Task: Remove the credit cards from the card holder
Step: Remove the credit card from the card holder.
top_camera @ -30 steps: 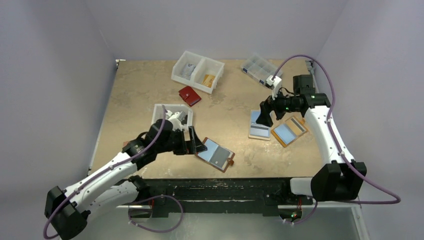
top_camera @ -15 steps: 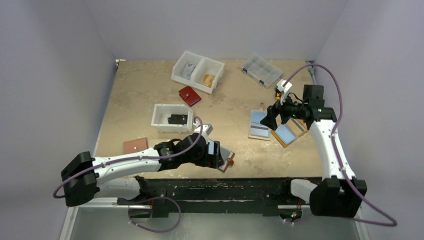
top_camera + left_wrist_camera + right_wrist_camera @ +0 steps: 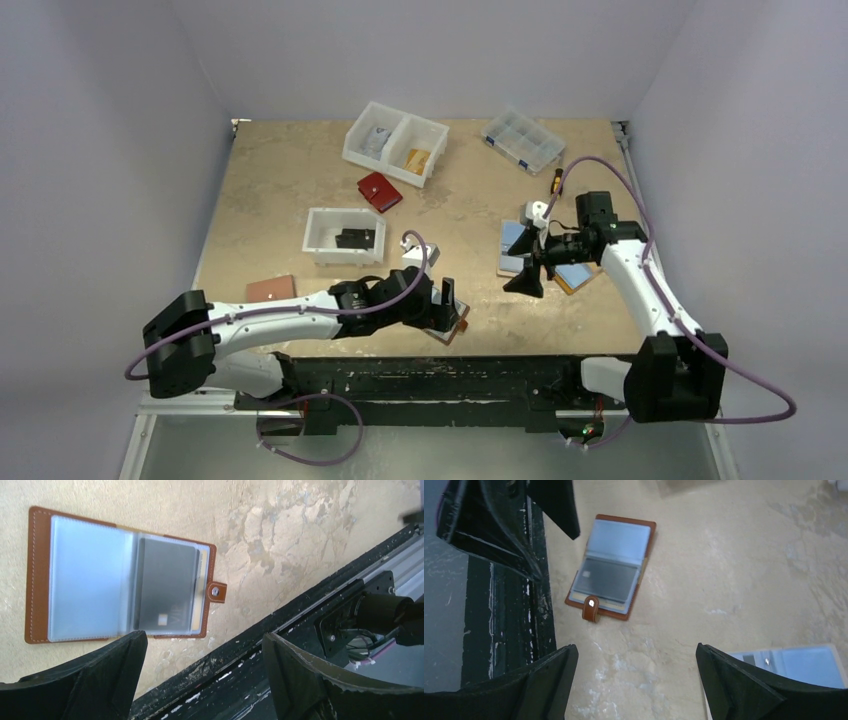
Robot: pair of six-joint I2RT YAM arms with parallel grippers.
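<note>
Top external: the card holder (image 3: 461, 323) lies open on the desk (image 3: 280, 170). My left end effector (image 3: 446, 300) hangs right over it, hiding most of it. My right end effector (image 3: 527, 268) sits to the holder's right and further back, well apart from it.

Left wrist: fingers spread wide with nothing in them. The holder lies flat just beyond the tips, with a dark credit card (image 3: 167, 592) tucked in the sleeve on its snap tab (image 3: 216, 591) side.

Right wrist: this end effector is released too and empty, with the holder further out ahead of it.
</note>
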